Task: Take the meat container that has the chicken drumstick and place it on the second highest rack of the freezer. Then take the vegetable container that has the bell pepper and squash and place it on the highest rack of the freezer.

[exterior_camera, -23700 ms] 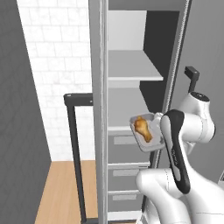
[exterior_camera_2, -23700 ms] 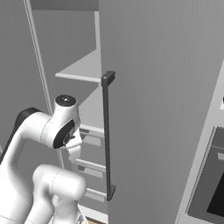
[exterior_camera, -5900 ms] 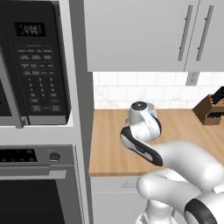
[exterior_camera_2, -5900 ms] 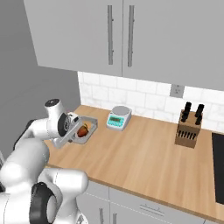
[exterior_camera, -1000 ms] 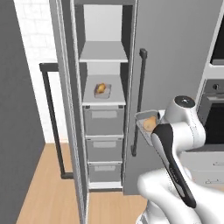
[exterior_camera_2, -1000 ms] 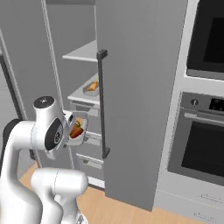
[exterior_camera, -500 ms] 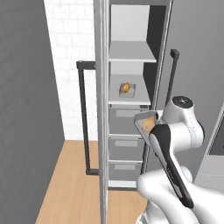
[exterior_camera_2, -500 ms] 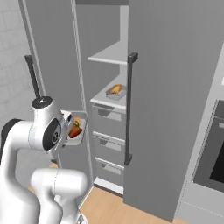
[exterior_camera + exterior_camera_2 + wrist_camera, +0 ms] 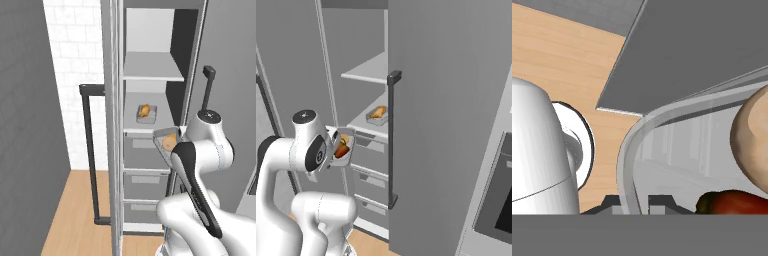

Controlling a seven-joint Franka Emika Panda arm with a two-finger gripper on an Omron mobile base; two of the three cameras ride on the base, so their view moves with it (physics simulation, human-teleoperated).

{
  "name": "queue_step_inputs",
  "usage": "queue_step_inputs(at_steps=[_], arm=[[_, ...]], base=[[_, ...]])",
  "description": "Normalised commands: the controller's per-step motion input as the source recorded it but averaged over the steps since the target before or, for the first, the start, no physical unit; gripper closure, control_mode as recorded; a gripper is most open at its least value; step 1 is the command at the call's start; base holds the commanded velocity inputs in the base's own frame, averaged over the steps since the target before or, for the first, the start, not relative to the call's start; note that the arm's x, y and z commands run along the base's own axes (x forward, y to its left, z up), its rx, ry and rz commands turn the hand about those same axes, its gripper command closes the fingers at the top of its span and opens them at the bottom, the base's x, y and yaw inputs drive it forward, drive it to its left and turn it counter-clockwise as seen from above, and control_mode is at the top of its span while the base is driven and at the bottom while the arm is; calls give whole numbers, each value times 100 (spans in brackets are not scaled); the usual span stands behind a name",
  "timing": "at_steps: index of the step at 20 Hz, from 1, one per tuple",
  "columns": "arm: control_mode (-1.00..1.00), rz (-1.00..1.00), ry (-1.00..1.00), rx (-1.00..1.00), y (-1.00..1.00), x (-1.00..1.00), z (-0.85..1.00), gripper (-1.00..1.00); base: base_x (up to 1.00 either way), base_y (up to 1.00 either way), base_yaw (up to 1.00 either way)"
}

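Note:
My gripper (image 9: 634, 206) is shut on the rim of the vegetable container (image 9: 630, 165), which holds the pale tan squash (image 9: 753, 140) and the red bell pepper (image 9: 737, 202). The container (image 9: 344, 146) hangs tilted in front of the open freezer (image 9: 150, 30), about level with the top drawer. The meat container (image 9: 146, 113) with the chicken drumstick (image 9: 377, 112) lies on the second highest rack (image 9: 131, 129). Above it, the highest rack (image 9: 150, 67) is bare.
Grey drawers (image 9: 145, 184) stack under the shelves. The open freezer door (image 9: 112, 125), seen edge-on, stands left with its dark bar handle (image 9: 88, 155). A grey panel with a long dark handle (image 9: 391, 140) stands right of the opening, an oven (image 9: 496, 200) beyond it. Wood floor (image 9: 75, 215) lies below.
The whole picture has shifted as the base moved; the freezer now stands closer and more central. My gripper keeps its hold on the vegetable container.

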Motion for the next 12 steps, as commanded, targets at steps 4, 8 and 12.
queue_step_inputs(at_steps=[4, 8, 12], arm=[[100, 0, 0, 0, 0, 0, 0, 100], [100, 0, 0, 0, 0, 0, 0, 100], [100, 0, 0, 0, 0, 0, 0, 100]], base=[[50, 4, 0], [35, 26, 0], [24, 19, -1]])
